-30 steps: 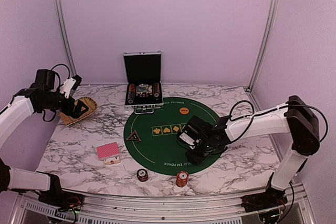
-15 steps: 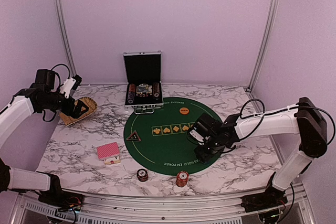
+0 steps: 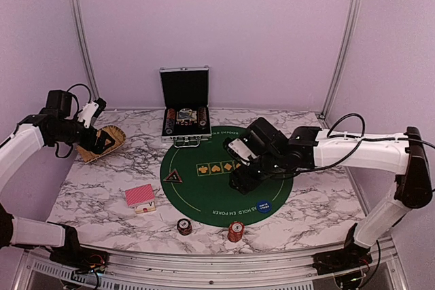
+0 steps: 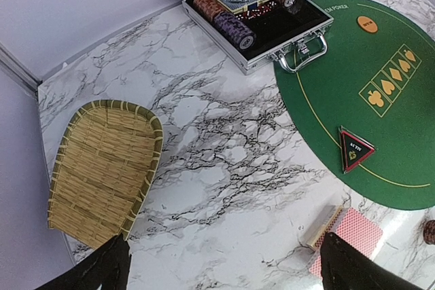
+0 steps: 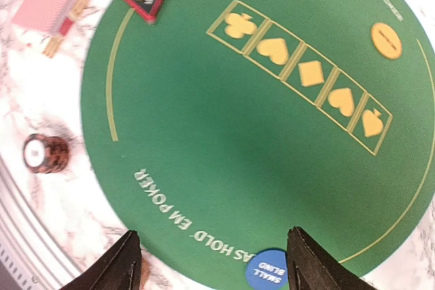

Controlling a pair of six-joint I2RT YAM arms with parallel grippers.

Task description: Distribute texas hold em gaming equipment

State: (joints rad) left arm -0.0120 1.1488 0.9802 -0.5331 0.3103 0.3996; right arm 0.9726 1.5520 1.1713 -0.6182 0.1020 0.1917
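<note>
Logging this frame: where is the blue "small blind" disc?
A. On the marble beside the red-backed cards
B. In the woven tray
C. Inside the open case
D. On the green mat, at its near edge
D: the blue disc lies flat on the green mat, next to the printed lettering along the mat's near rim. It is well away from the tray, the case and the cards.

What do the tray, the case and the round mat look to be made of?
The tray looks like woven straw or bamboo, matte tan: strips and a bound rim show. The case has shiny silvery edging, probably aluminium, with a dark lining, perhaps fabric. The mat looks like matte green felt or similar cloth, printed with yellow suit marks.
</note>
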